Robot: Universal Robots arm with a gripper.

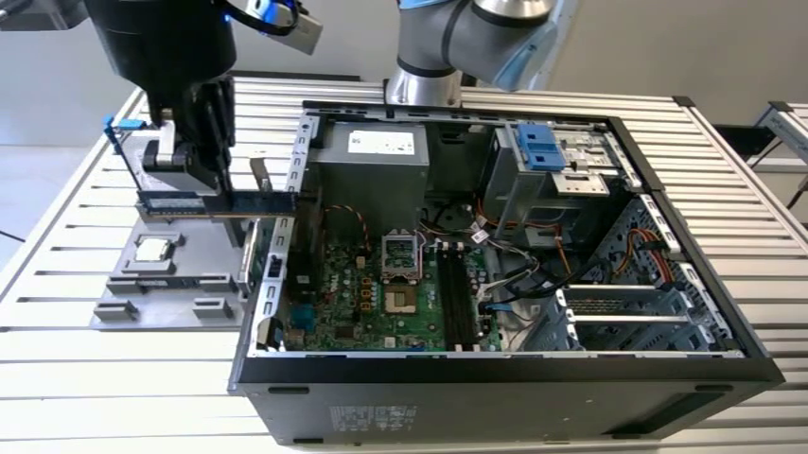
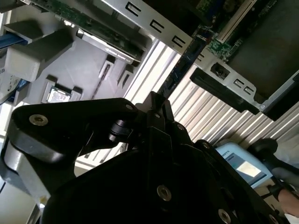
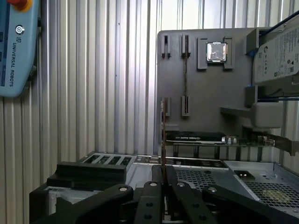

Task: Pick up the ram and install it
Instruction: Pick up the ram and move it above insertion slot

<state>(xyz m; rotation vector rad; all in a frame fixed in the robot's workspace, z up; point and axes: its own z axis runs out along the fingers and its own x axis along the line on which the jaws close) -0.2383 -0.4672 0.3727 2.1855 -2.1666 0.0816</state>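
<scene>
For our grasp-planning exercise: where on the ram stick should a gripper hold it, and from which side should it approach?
Best clamp the ram on its two flat faces near mid-length, from above its upper long edge. It is thin, long and on edge, so pads meet broad faces and the lower edge stays free. The gripper holds it so.

The exterior view looks steeply down onto the open computer case (image 1: pixel 505 397) and grey tray (image 1: pixel 184 272). Both wrist views sit close behind the gripper (image 3: pixel 163 175), the first sighting along the clamped ram (image 3: pixel 163 135); they share the tray beyond it.
</scene>
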